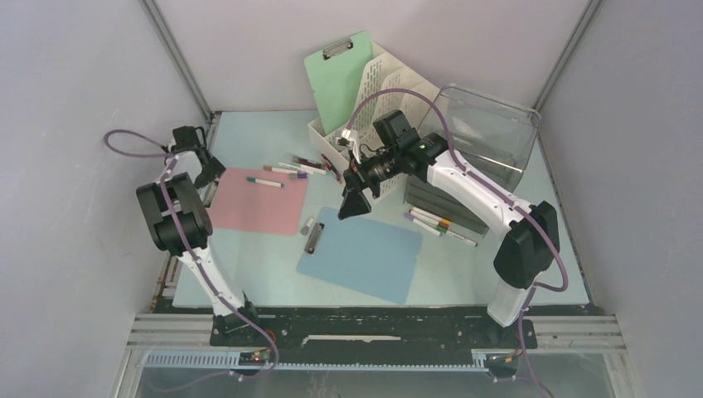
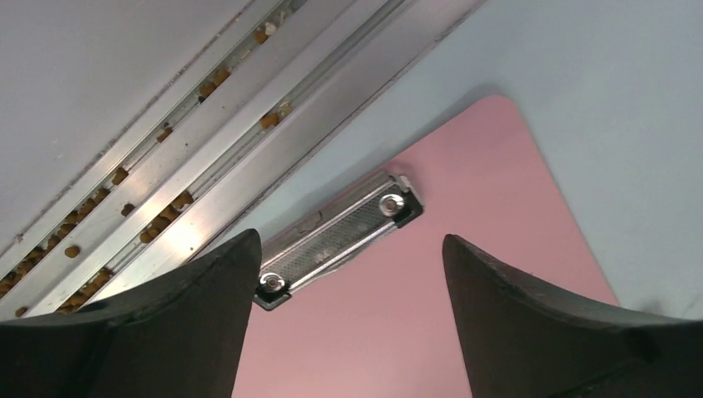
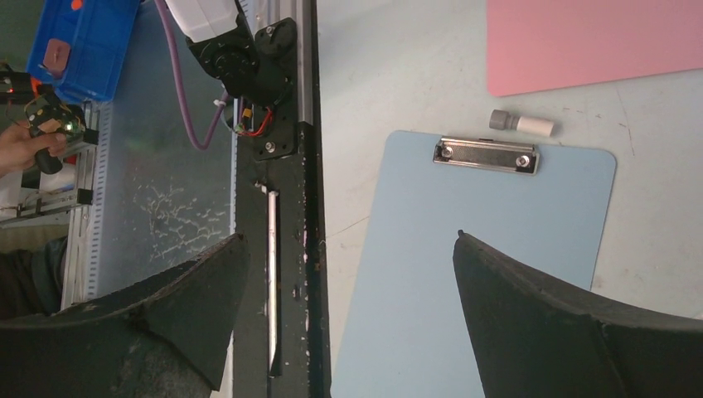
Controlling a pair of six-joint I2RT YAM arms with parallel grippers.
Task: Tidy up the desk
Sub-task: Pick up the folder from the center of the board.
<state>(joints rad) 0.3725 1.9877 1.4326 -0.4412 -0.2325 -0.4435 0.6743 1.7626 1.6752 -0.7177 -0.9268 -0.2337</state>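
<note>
The desk [image 1: 249, 137] is a pale mint-blue tabletop. A pink clipboard [image 1: 257, 203] lies at its left with one marker [image 1: 267, 181] on it. My left gripper [image 1: 207, 172] hovers open over that board's clip end; in the left wrist view the pink clipboard [image 2: 481, 249] and its metal clip [image 2: 332, 245] lie below the left gripper [image 2: 350, 240], which holds nothing. A blue clipboard [image 1: 365, 257] lies at the front centre. My right gripper [image 1: 352, 203] hangs open above its far edge. In the right wrist view the right gripper [image 3: 350, 236] is empty over the blue clipboard [image 3: 497, 215].
A white file rack [image 1: 390, 91] at the back holds a pale green clipboard [image 1: 340, 79]. Right of it stands a clear plastic bin [image 1: 489, 133]. Loose markers [image 1: 303, 166] lie before the rack, more [image 1: 439, 224] beside a dark tray [image 1: 448, 203]. A small grey-white cap [image 3: 521, 123] lies by the blue board's clip.
</note>
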